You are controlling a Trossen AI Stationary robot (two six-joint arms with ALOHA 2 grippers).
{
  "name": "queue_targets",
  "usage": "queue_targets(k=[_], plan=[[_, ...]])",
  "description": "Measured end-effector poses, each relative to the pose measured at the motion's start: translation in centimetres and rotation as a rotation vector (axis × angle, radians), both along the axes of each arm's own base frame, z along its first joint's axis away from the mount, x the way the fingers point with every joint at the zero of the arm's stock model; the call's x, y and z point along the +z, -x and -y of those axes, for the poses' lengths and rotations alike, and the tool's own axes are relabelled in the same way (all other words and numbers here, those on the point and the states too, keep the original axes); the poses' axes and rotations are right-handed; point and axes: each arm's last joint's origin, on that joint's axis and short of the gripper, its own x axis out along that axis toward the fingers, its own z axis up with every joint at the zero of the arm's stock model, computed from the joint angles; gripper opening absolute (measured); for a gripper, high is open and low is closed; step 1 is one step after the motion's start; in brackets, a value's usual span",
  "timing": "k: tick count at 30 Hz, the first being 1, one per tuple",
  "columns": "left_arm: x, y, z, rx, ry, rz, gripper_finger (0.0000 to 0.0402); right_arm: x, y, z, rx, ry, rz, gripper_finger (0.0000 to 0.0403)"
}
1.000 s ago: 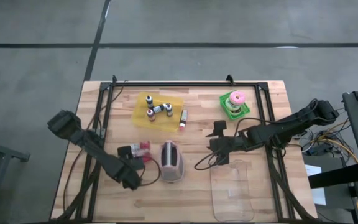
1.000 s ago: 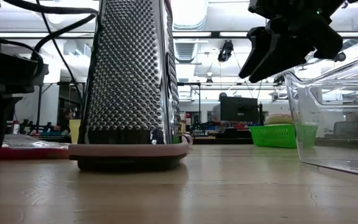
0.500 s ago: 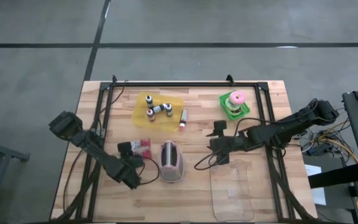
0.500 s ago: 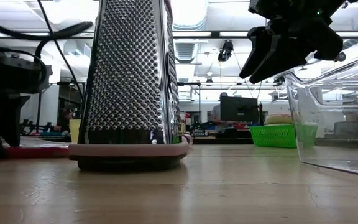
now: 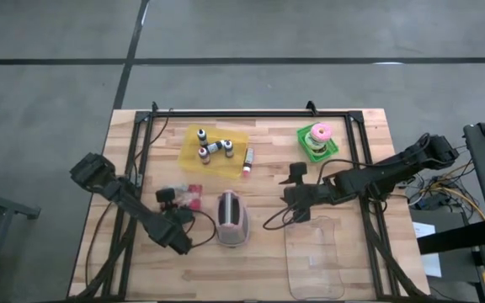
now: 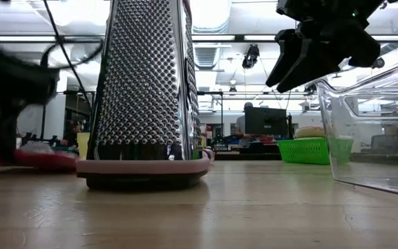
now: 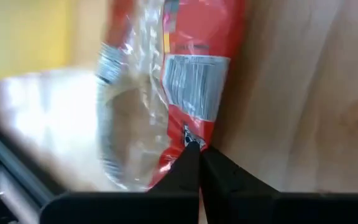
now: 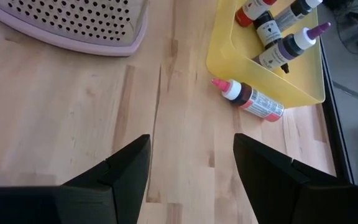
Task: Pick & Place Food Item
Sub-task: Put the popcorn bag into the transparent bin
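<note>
Red-and-clear plastic food packet (image 7: 166, 93) pinched at its edge by left gripper (image 7: 194, 152), fingertips closed together on wrapper. Packet (image 5: 188, 197) lies on wooden table (image 5: 369, 261), just ahead of left gripper (image 5: 167, 199). Metal box grater (image 5: 232, 220) stands upright just beside that gripper, toward table centre. Right gripper (image 8: 191, 155) hovers above table, fingers spread wide, nothing between them. Below it, clear container (image 5: 314, 257). Ahead of it, yellow tray (image 8: 253, 68) with small bottles; one bottle (image 8: 248, 99) lies outside tray. Green basket (image 5: 318, 141) further off.

The left gripper (image 7: 196, 151) is pinched closed on the edge of a red-and-clear snack packet (image 7: 166, 87) lying on wood.
</note>
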Motion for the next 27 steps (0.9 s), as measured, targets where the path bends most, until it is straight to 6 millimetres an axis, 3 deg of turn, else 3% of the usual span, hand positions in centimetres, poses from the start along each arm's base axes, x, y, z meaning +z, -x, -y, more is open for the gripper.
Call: queue_targets(k=[8,19,27], plan=[[4.4,-1.6,0.9,-0.023,-0.145,0.059,0.0001,0.0,0.0,0.0,-0.009,0.007,0.004,0.0226],[5.4,-1.1,0.5,0.022,-0.232,0.056,0.0,-0.1,0.1,0.1,-0.017,0.003,-0.009,0.0226],[7.3,-0.7,0.1,0.037,-0.275,0.071,0.0,-0.1,0.4,0.1,-0.041,-0.014,-0.019,0.0226]])
